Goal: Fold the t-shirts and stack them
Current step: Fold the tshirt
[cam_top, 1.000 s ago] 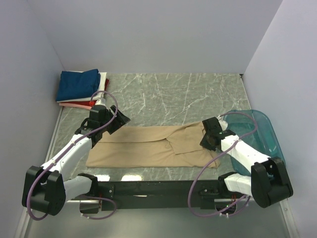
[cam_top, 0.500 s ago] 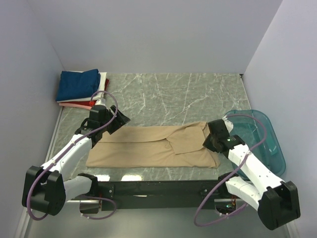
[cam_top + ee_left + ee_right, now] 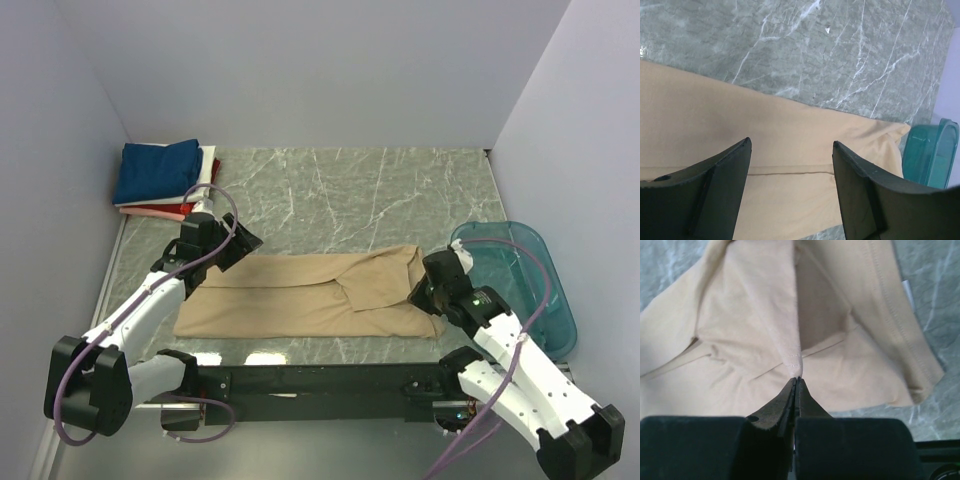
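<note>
Pinching a fold of the tan t-shirt point(image 3: 740, 340), the right gripper point(image 3: 796, 382) is clamped tight; the left gripper point(image 3: 790, 150) hovers wide above the cloth.

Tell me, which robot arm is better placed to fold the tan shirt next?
Right. The right gripper is shut on a pinch of the tan shirt at its right end, so it could probably pull that end over. The left gripper hangs open above the other end, holding nothing.
</note>
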`<action>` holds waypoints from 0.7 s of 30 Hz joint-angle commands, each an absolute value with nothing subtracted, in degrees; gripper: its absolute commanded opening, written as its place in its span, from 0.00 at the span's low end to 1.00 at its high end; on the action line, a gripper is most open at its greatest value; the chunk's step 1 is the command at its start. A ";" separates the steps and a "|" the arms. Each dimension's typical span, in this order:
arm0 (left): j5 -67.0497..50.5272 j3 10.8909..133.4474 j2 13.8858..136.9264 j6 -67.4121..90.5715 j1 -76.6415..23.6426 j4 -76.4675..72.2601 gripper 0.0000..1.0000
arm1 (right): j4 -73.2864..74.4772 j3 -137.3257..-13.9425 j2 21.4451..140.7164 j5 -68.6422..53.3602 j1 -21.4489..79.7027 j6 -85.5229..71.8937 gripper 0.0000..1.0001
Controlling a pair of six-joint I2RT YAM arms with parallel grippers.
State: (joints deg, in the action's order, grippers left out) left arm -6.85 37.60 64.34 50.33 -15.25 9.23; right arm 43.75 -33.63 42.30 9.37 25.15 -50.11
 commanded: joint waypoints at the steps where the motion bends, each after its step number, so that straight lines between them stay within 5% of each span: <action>1: -7.47 37.44 62.67 50.19 -15.47 7.65 0.71 | 46.05 -37.61 41.13 9.67 27.33 -53.17 0.00; 21: -7.30 37.44 63.19 50.01 -15.47 7.82 0.71 | 44.91 -50.36 47.63 10.10 37.79 -56.34 0.00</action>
